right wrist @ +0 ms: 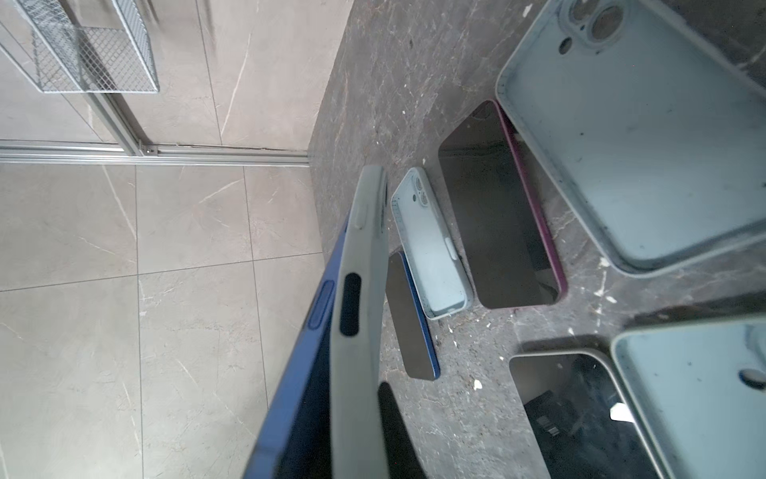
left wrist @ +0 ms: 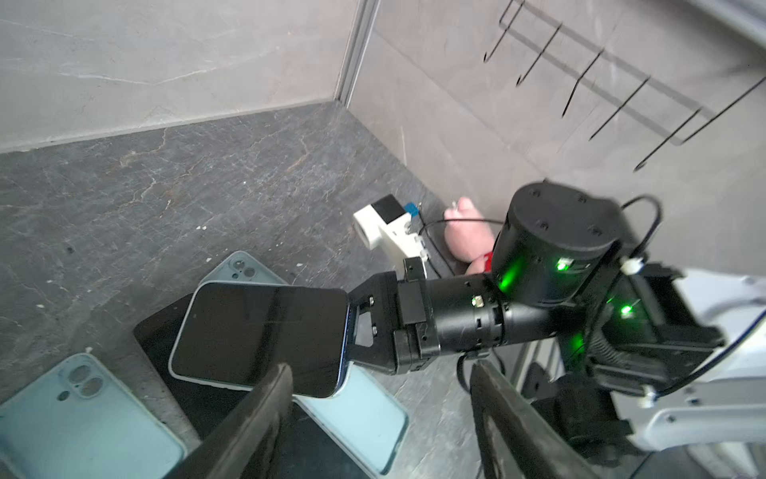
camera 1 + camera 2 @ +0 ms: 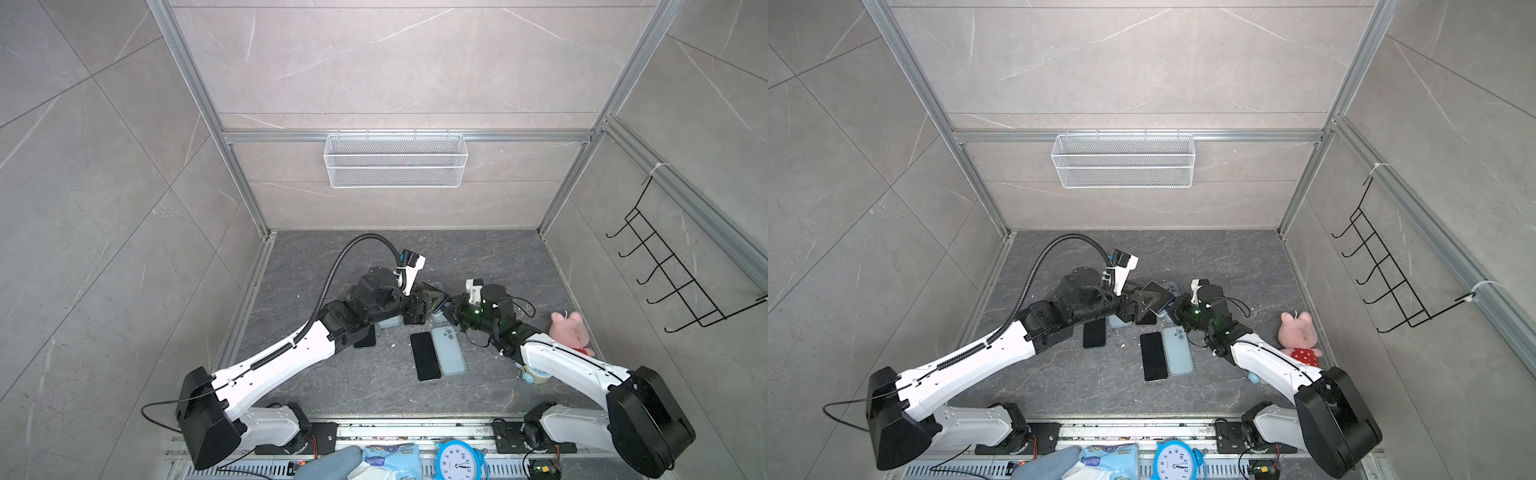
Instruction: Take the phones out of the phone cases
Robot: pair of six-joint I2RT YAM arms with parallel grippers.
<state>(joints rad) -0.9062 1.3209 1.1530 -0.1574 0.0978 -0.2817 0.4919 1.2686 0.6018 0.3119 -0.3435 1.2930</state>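
Phone (image 2: 257, 336) screen-up, held off the table (image 2: 166, 186) by its short end in the clamped right gripper (image 2: 351, 327), blue edge parting from the grey phone case (image 1: 360, 269), left gripper (image 2: 381, 414) spread wide beside it, spare phones (image 3: 424, 355) and empty cases (image 3: 449, 351) lying beneath.

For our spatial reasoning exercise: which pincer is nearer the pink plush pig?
Right. The right pincer, shut on the cased phone, is central, the plush pig beyond it by the right wall; the open left pincer is farther off, across that phone.
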